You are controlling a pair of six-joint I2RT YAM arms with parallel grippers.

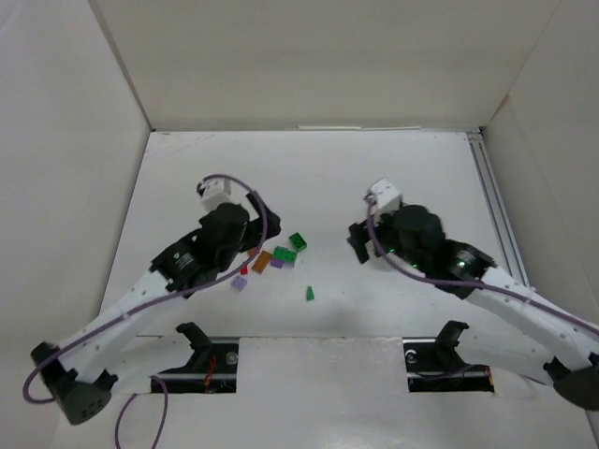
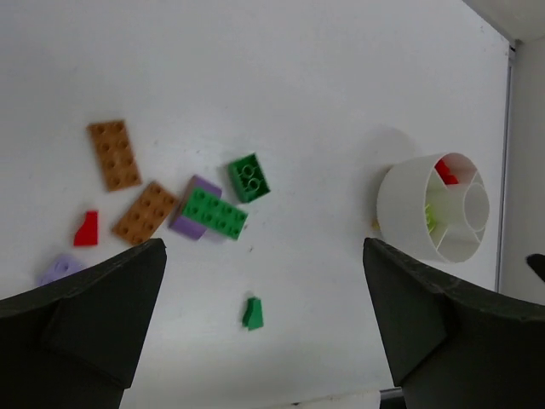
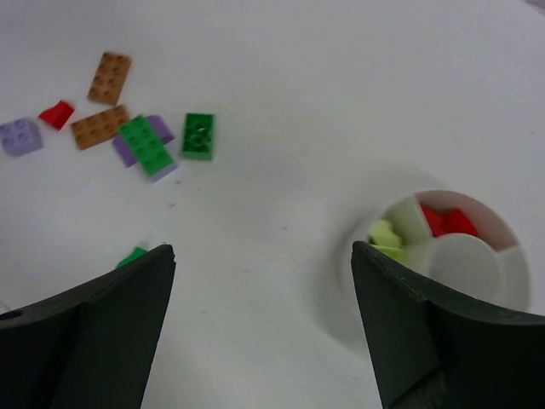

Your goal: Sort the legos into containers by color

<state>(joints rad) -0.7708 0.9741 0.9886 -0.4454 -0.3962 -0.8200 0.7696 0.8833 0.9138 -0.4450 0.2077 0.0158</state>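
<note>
Bricks [image 2: 213, 213] lie scattered on table [image 2: 324, 102], well apart from dish [image 2: 397, 209].

No writing, number, brand or sign can be read in any view. The legos [image 2: 213, 213] lying ahead of and between the left jaws show only plain studs, and the white dish [image 2: 400, 204] toward the right-hand jaw has bare walls. A small reddish patch [image 1: 211, 365] on the left arm's base [image 1: 192, 335] is too small to make out.

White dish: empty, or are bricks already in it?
Partly filled: the dish holds red bricks in one wedge, lime-yellow bricks in another; its central cup looks empty.
</note>
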